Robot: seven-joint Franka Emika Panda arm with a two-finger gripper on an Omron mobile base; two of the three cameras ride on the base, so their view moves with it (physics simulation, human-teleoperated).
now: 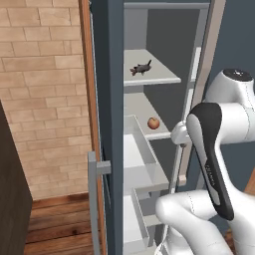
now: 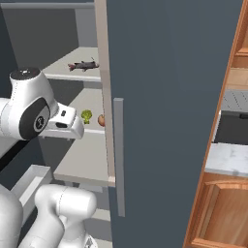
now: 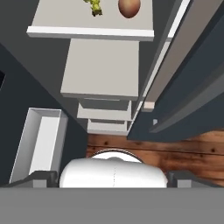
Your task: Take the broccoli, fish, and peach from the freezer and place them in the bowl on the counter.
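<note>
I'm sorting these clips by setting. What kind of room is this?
Most likely a kitchen, rendered. An open freezer holds a fish on one shelf and a peach and broccoli on the shelf below; a marble counter tops wooden cabinets.

A tan brick wall (image 1: 42,99) stands at the left of the left base view, with a wooden plank floor (image 1: 60,226) below it and a dark panel (image 1: 12,199) at the near left edge. In the right base view, brown wooden cabinets (image 2: 220,213) run along the right edge.
</note>
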